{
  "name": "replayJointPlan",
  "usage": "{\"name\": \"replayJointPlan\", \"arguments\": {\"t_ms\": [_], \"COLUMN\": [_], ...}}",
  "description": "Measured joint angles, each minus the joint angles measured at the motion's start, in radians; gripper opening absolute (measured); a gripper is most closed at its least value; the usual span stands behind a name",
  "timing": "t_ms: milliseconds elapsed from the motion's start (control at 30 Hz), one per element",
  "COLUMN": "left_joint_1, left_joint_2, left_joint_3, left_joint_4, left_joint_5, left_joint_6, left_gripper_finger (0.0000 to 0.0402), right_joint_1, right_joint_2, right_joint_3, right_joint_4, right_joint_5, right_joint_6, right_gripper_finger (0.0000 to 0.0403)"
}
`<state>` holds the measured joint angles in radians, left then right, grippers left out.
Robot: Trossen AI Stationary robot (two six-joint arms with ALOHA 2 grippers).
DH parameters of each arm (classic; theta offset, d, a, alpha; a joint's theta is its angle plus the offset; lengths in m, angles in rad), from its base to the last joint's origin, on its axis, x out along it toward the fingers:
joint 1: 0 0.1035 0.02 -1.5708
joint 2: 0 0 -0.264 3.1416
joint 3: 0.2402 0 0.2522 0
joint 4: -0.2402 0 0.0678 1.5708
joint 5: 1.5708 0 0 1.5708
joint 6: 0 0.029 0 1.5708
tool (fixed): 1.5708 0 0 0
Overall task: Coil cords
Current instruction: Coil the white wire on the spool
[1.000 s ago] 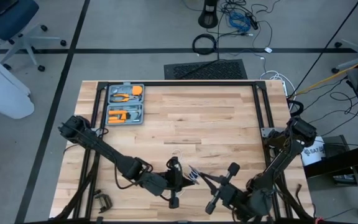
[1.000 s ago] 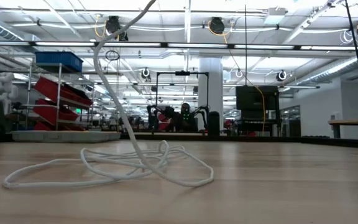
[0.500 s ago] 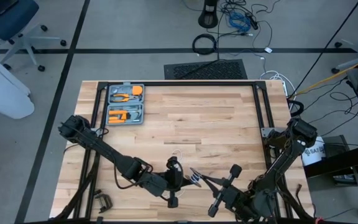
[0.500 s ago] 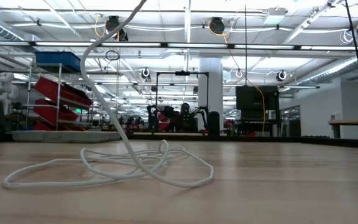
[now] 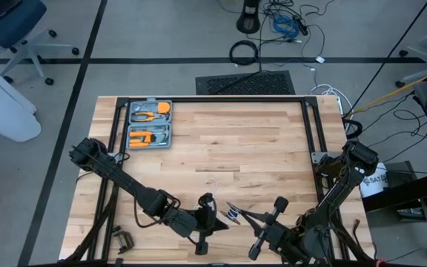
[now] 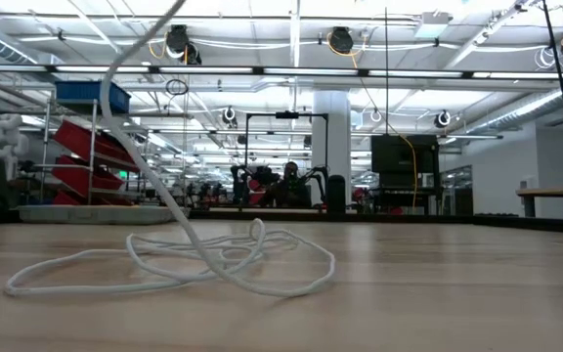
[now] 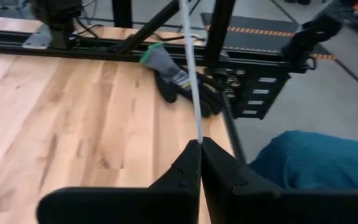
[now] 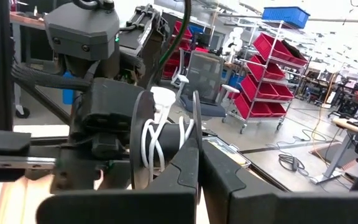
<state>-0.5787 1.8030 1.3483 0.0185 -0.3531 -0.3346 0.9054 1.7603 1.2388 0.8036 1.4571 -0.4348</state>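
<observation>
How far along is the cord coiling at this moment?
Started: a few white turns already sit on the reel, gripped by the right gripper. In hand: the left gripper pinches the cord, feeding it. Left: most of the cord lies in loose loops on the table.

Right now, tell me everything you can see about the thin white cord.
The thin white cord is smooth, round and flexible. Most of it lies in loose overlapping loops on the wooden table. One strand rises steeply from the pile and is pinched in the left gripper. A few turns are wound on the small round reel, held in the right gripper.
</observation>
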Motion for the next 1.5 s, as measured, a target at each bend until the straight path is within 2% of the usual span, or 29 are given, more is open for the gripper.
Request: {"name": "replayJointPlan", "arguments": {"t_ms": [267, 467, 633, 833, 933, 1033, 1200, 1500], "left_joint_1": [-0.036, -0.048, -0.081, -0.145, -0.168, -0.178, -0.172, -0.169], "left_joint_2": [0.003, 0.003, 0.014, 0.089, 0.134, 0.189, 0.261, 0.327], "left_joint_3": [-0.003, -0.003, -0.002, -0.002, -0.002, -0.002, -0.002, -0.002], "left_joint_4": [0.013, 0.029, 0.056, 0.064, 0.125, 0.258, 0.419, 0.423], "left_joint_5": [0.017, -0.005, -0.114, -0.293, -0.348, -0.428, -0.432, -0.43], "left_joint_6": [0.026, 0.026, 0.03, 0.085, 0.11, 0.109, 0.13, 0.044], "left_gripper_finger": [0.0096, 0.0113, 0.0114, 0.0114, 0.0114, 0.0114, 0.0127, 0.0209], "right_joint_1": [0.0, 0.01, 0.02, 0.019, 0.019, 0.019, 0.019, 0.019], "right_joint_2": [-0.005, -0.005, -0.004, -0.004, -0.004, -0.004, -0.003, -0.002], "right_joint_3": [0.003, 0.003, 0.003, 0.002, 0.002, 0.002, 0.002, 0.002], "right_joint_4": [0.003, 0.003, 0.032, 0.036, 0.034, 0.034, 0.034, 0.033], "right_joint_5": [0.003, 0.003, 0.003, 0.003, 0.003, -0.005, -0.024, -0.024], "right_joint_6": [-0.018, -0.019, -0.061, -0.067, -0.064, -0.067, -0.067, -0.074], "right_gripper_finger": [0.0, 0.0, 0.0, 0.0, 0.0, 0.0, 0.0, 0.0]}}
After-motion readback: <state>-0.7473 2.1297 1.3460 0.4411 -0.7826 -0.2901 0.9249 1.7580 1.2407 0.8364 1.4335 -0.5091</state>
